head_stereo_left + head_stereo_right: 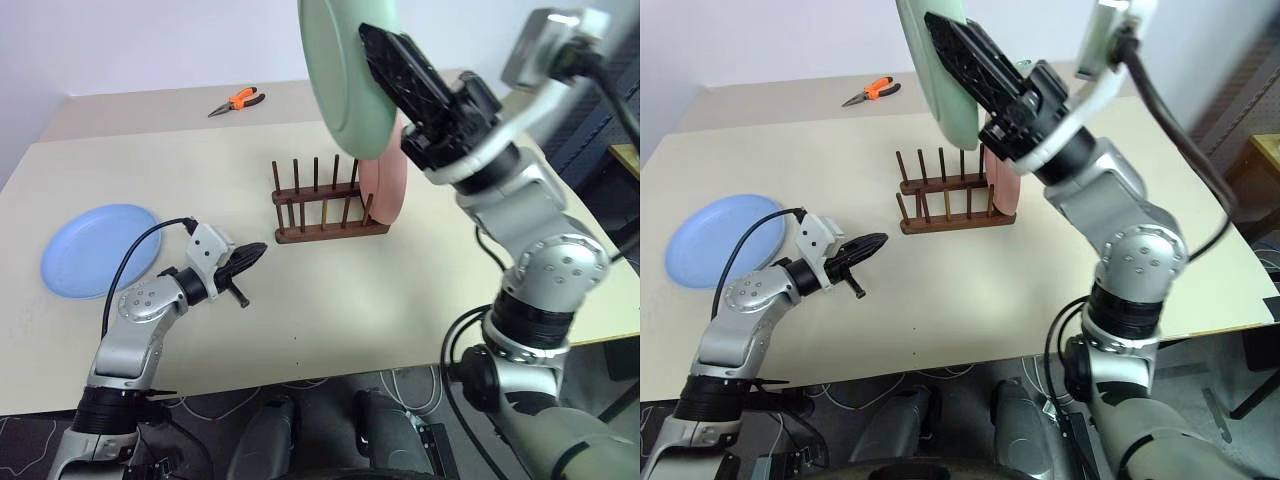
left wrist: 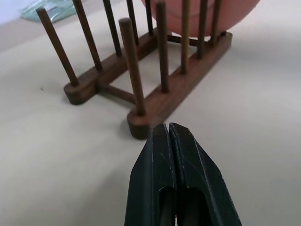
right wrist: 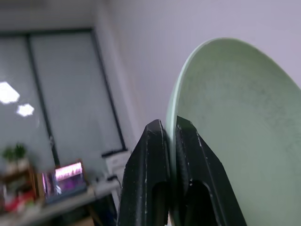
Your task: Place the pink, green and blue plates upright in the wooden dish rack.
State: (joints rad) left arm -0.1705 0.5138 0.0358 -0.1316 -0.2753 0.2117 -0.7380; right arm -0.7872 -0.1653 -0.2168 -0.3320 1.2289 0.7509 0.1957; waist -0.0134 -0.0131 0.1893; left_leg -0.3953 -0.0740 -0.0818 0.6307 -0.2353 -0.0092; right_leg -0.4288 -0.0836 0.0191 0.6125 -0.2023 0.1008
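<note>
The step in hand is judged to be the carrying of the second plate to the rack: the round, shallow, pale mint green plastic plate (image 1: 345, 70) is held high above the table, edge-on and nearly upright, its rim clamped between the two black fingers of the right gripper (image 1: 385, 55). Below it, the small dark brown wooden dish rack (image 1: 325, 205) is seen on the beige table (image 1: 400, 300), with the salmon pink plate (image 1: 385, 185) already stood upright at its right end. The light blue plate (image 1: 98, 248) is left lying flat near the table's left side, well apart from the rack. The left gripper (image 1: 250, 255) is held closed and empty, just off the rack's left end. Next, the green plate would need to be lowered, kept upright, into a free slot beside the pink one. Three plates, one rack with two rows of five pegs, and one pair of orange-handled pliers (image 1: 238, 100) are counted.
</note>
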